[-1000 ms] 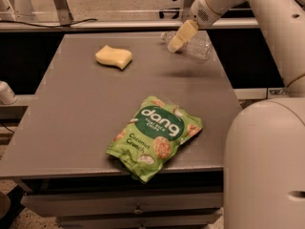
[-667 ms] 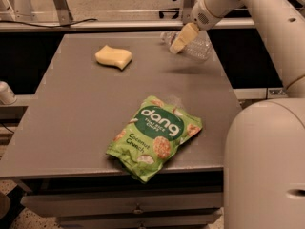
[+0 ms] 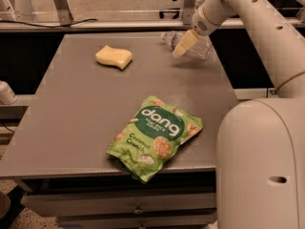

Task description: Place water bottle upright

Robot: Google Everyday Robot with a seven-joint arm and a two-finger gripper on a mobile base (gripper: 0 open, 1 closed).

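The water bottle [image 3: 202,49] is clear plastic and lies on its side at the far right of the grey table [image 3: 81,109]. One end points left toward the back edge. My gripper [image 3: 183,45], with pale yellow tips, is down at the bottle's near side and covers its middle. The arm comes in from the upper right. The bottle's cap and label are hard to make out behind the gripper.
A yellow sponge [image 3: 114,57] lies at the back left of the table. A green Dang chips bag [image 3: 155,135] lies near the front edge. My white base [image 3: 262,166] stands at the table's right side. A metal rail [image 3: 95,25] runs behind the table.
The gripper has shifted slightly down and to the right against the bottle. The bottle still lies on its side in about the same place.
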